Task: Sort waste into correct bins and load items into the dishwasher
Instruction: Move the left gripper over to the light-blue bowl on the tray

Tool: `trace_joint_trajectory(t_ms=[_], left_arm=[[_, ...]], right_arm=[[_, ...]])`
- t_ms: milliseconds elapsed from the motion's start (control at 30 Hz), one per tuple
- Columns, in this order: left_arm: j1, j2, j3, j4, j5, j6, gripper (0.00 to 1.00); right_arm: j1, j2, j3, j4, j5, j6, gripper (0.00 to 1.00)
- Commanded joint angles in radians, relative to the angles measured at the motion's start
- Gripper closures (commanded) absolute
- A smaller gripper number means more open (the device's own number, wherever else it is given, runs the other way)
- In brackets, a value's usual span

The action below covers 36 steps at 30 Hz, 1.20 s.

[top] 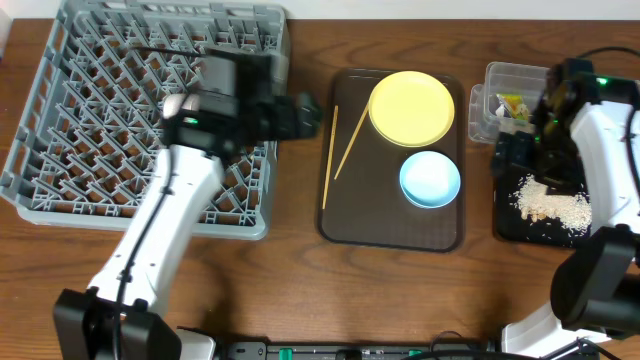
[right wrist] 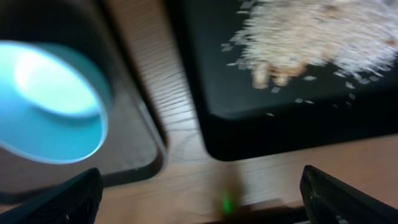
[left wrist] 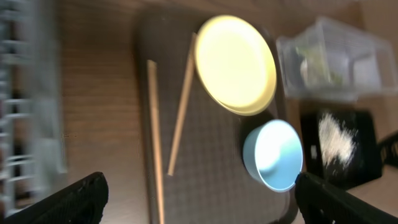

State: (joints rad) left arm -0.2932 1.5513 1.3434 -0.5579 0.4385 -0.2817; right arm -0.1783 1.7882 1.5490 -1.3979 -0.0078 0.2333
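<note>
The grey dish rack (top: 60, 150) fills the left of the table. My left gripper (top: 305, 113) hovers open and empty between its right edge and the brown tray; its fingers (left wrist: 81, 199) frame that tray. There lie a yellow plate (top: 412, 107) (left wrist: 236, 62), a light blue bowl (top: 430, 178) (left wrist: 273, 155) and two chopsticks (top: 331, 150) (left wrist: 155, 137). The clear tub (top: 510, 75) (left wrist: 329, 59) holds a yellow-green wrapper (top: 512, 105). Rice crumbs (top: 552, 202) (right wrist: 311, 37) lie on the black tray (top: 510, 225) (right wrist: 280, 124). My right gripper (top: 518, 150) (right wrist: 202, 196) is open and empty over that tray's left edge.
The dark brown serving tray (top: 390, 230) (right wrist: 143, 162) sits in the middle of the wooden table. A narrow strip of bare wood (right wrist: 180, 106) separates it from the black tray. The left arm's white link crosses the rack's front edge near its middle.
</note>
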Motion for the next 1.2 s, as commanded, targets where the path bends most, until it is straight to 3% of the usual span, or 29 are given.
trace_joint_trajectory(t_ms=[0,300,633,800,1033,1167], left_arm=[[-0.103,0.030,0.005,-0.002,-0.123,0.024,0.02],[-0.350,0.158,0.005,0.112,-0.149,0.023,0.02],[-0.585,0.268,0.005,0.222,-0.470,0.034,0.02],[-0.665,0.322,0.005,0.262,-0.511,0.119,0.02],[-0.731,0.384,0.005,0.285,-0.511,0.338,0.02],[-0.737,0.411,0.005,0.322,-0.511,0.368,0.02]], right_arm=[[-0.061,-0.024,0.001,-0.005,0.034,0.065,0.01],[-0.188,-0.024,0.001,-0.008,-0.021,0.088,0.01],[-0.196,-0.024,0.001,-0.008,-0.020,0.088,0.01],[-0.196,-0.024,0.001,-0.008,-0.020,0.088,0.01],[-0.196,-0.024,0.001,-0.010,-0.020,0.088,0.01],[-0.196,-0.024,0.001,-0.010,-0.020,0.088,0.01]])
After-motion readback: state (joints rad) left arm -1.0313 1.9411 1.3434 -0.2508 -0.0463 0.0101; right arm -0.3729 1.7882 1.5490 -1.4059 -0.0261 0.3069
